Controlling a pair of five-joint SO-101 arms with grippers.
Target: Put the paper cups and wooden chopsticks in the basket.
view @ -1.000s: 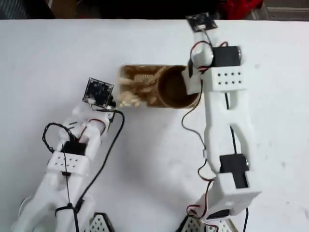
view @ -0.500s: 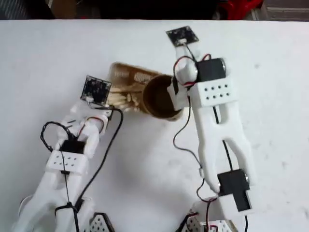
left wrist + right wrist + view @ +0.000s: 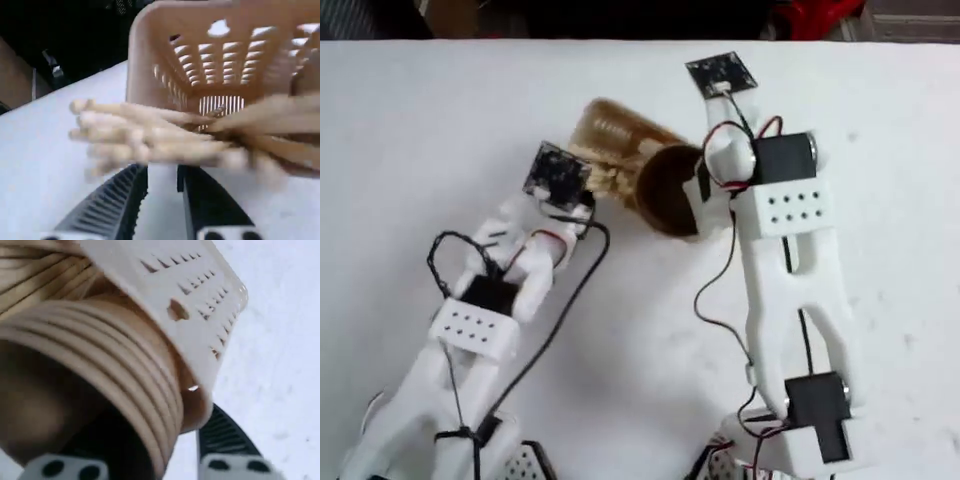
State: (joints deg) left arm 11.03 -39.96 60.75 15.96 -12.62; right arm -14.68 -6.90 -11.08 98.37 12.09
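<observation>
Sitting mouth up on the white counter (image 3: 420,120), the basket (image 3: 610,128) has wooden chopsticks (image 3: 150,140) jutting from its mouth. The right gripper (image 3: 697,190) has its fingers clamped on the rim of the stacked paper cups (image 3: 662,195), which sit at the basket's mouth. The left gripper (image 3: 162,195) has its fingers slightly parted and empty, just short of the chopsticks.

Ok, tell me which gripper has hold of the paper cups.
The right gripper: its jaws clamp the paper cups at the rim. The left gripper sits just short of the chopsticks, jaws slightly apart, holding nothing.
</observation>
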